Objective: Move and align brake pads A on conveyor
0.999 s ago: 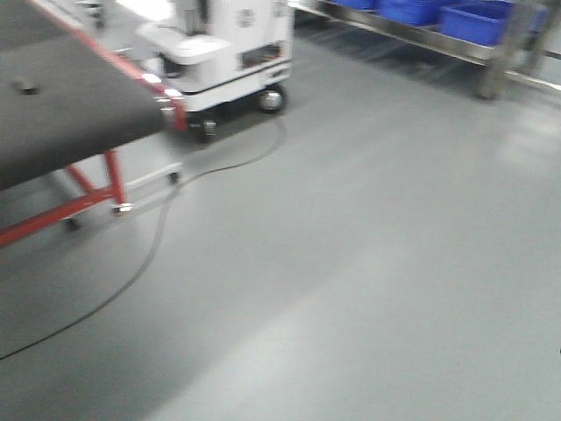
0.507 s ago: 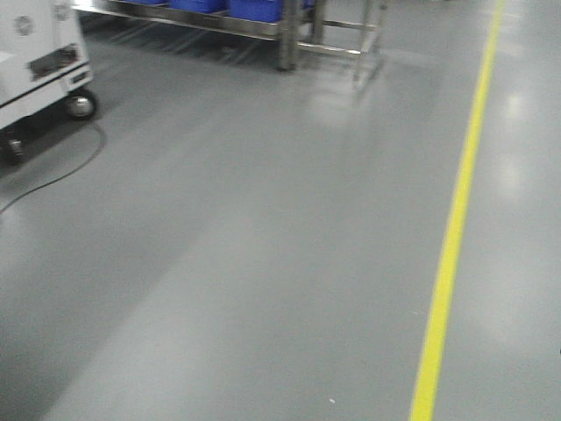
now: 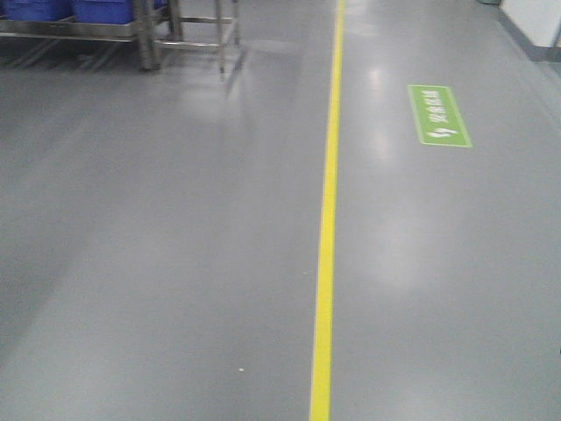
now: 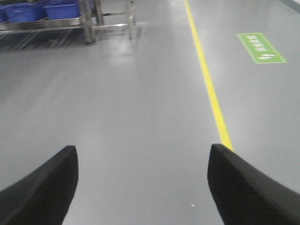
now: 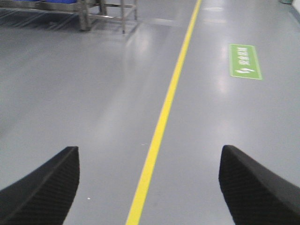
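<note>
1. Looking for the brake pads, we find none in any current view, and the conveyor is out of frame too.
2. A second ago its dark belt with red rails filled the upper left of the front view. Half a second ago it was already gone, so the camera has swung right, away from it.
3. The left gripper (image 4: 142, 154) has its fingers (image 4: 42, 187) spread wide at the bottom corners of its wrist view, with only bare floor (image 4: 140, 108) between them. The right gripper (image 5: 149, 152) is spread just as wide and also holds nothing.
4. The front view now shows a yellow line (image 3: 326, 228) running down the centre, a green sign (image 3: 439, 115) at upper right, and a steel rack (image 3: 149, 35) with blue bins (image 3: 96, 9) in the upper left corner.
5. We judge that the base is turning or driving, not handling anything. No aligning can happen until the belt and pads come back into view.
</note>
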{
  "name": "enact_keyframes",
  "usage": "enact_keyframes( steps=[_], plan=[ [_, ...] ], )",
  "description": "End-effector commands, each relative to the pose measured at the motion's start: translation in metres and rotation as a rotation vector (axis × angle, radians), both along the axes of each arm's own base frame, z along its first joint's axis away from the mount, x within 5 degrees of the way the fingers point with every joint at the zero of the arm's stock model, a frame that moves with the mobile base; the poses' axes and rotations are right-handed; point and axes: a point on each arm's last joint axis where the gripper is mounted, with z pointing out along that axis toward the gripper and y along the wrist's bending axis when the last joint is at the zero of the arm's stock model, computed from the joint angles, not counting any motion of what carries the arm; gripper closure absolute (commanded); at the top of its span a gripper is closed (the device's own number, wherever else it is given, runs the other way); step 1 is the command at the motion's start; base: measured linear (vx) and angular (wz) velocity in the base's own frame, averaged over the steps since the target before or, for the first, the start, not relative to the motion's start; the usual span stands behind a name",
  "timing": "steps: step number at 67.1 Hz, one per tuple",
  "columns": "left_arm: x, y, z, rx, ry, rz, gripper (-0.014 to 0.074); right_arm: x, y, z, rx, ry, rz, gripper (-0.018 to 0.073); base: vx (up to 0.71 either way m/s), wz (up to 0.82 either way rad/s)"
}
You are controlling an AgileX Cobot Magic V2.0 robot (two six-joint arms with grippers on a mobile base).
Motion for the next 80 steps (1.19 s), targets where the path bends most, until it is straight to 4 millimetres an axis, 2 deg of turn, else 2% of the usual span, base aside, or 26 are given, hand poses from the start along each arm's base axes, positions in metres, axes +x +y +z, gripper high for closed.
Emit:
enact_keyframes(
  steps=[1, 26, 80],
  plan=[
    [0.0019, -0.0007, 0.0127, -0.016, -0.089, -0.003, 0.0062, 0.0018, -0.0002, 0.0146, 0.010, -0.094, -0.005, -0.0017, -0.14, -0.53],
    [0.0019, -0.0007, 0.0127, -0.016, -0.089, -0.003, 0.0062, 0.0018, -0.0002, 0.0146, 0.010, -0.094, -0.005, -0.0017, -0.09, -0.35],
    [0.0019, -0.0007, 0.0127, -0.016, -0.089, -0.003, 0.0062, 0.0018, -0.0002, 0.0147, 0.010, -0.095, -0.005, -0.0017, 0.05, -0.04]
  ],
)
